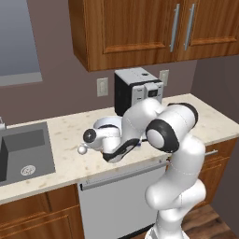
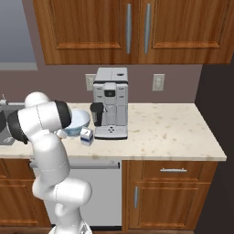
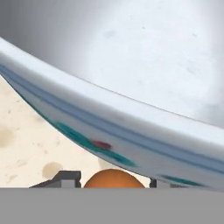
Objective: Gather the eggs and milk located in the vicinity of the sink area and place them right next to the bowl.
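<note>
Between the fingertips, at the bottom of the hand view, sits the orange-brown egg point(image 3: 113, 178); the gripper point(image 3: 111, 180) is clenched on it, low over the counter point(image 3: 26, 144). Just past it the bowl point(image 3: 131, 87) rises, its patterned wall curving overhead (so the hand is tucked under the overhang of the rim). That closeness fits the task: the egg is meant to end right beside the bowl, and I judge this a set-down about to happen. In the left base view the arm point(image 1: 161, 135) folds low over the counter's middle. The milk point(image 2: 87, 136) already stands beside the bowl, in front of the coffee machine point(image 2: 110, 103). Further left is the sink point(image 1: 23, 154), well apart. Room is tight: the bowl wall ahead and the counter's front edge near; lifting straight up looks the safest exit.
</note>
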